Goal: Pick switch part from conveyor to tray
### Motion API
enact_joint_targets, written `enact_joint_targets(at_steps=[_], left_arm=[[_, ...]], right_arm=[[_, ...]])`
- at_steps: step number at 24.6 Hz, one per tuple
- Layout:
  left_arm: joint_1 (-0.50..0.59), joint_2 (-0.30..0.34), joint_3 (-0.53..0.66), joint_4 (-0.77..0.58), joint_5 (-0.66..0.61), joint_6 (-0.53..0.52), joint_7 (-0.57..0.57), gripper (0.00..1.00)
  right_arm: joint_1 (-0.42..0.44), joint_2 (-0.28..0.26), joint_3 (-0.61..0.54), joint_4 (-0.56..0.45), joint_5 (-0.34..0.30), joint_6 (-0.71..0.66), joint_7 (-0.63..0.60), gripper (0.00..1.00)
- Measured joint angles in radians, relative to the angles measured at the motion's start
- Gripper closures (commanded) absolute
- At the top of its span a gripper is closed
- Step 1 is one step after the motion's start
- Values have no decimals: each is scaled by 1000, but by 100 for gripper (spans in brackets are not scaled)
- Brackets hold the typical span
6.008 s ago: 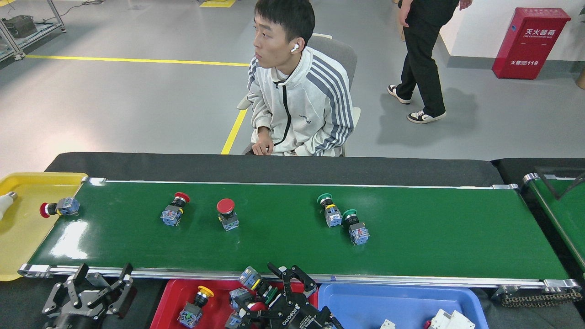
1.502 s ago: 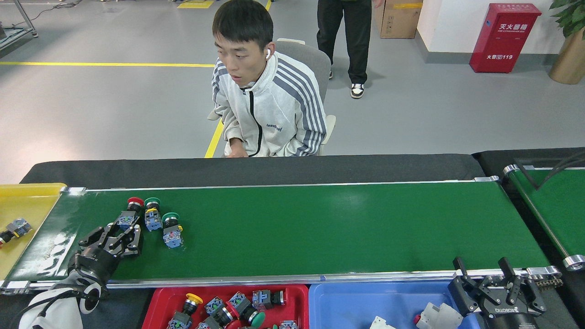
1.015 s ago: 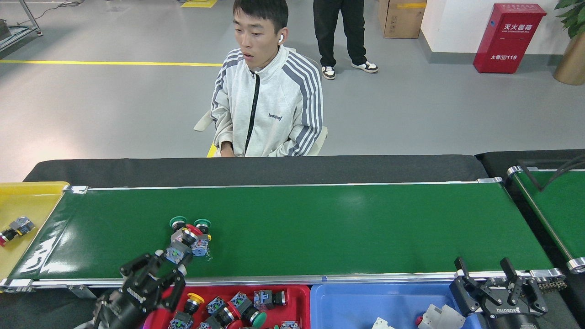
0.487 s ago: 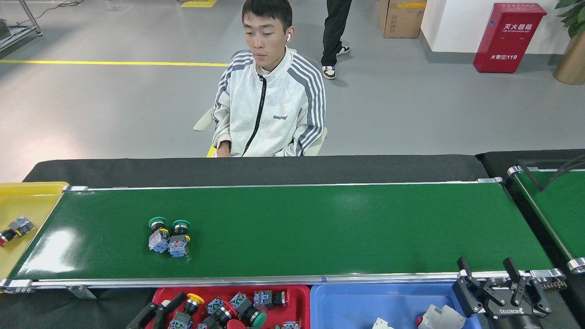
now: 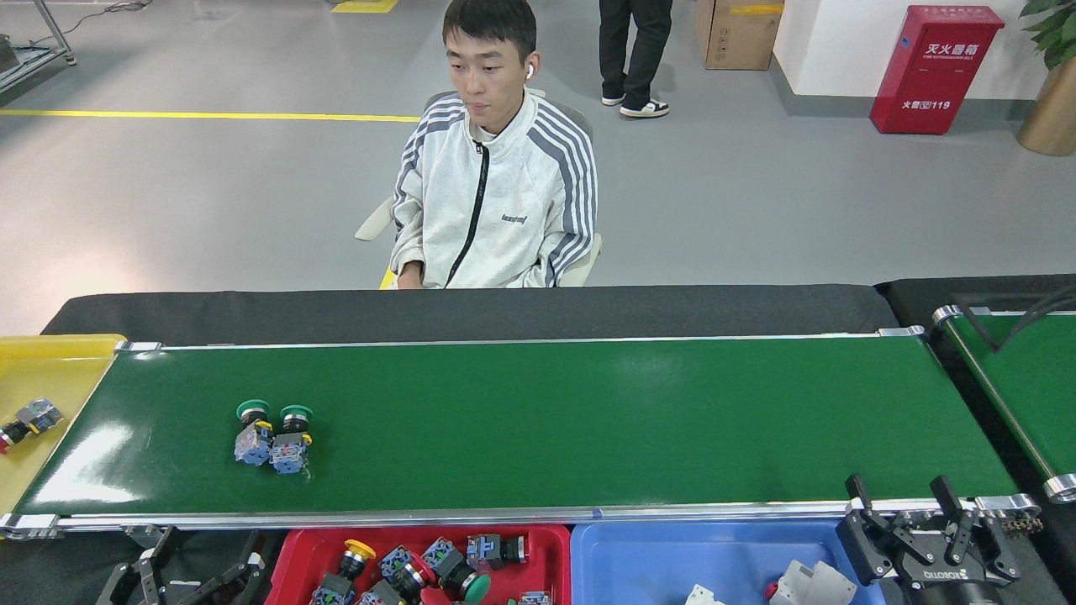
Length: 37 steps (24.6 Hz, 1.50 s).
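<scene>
Switch parts: two green-capped, touching, near conveyor left end; several in red tray. Left gripper and right gripper: jaws spread, empty.

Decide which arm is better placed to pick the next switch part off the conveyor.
Left: the left gripper is open just below the two green-capped switch parts; the right gripper sits at the conveyor's far end.

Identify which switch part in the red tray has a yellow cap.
The switch part at the red tray's left end; its cap is yellow, while others visible there show green or red.
</scene>
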Motion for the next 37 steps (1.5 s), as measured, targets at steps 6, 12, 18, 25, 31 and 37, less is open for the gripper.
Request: enact_joint_targets(at_steps=[6,12,18,25,31,37], left_arm=[[-152,-1,-3,94,0,1,-87,0],[-267,0,-3,251,-1,-1,-99,0],[-366,26,-2,397,-2,-4,-100,0],[-487,39,0,563,-2,1,-101,0],[-599,53,-1,726,-3,7,-101,28],[-594,52,-19,735,-5,-28,-58,67]], right_arm=[[9,0,0,-7,0,0,0,0],[12,0,0,-12,0,0,0,0],[14,0,0,-13,0,-1,0,0],[14,0,0,-13,0,-1,0,0],[14,0,0,-13,1,-4,0,0],[14,0,0,-14,1,-22,0,0]])
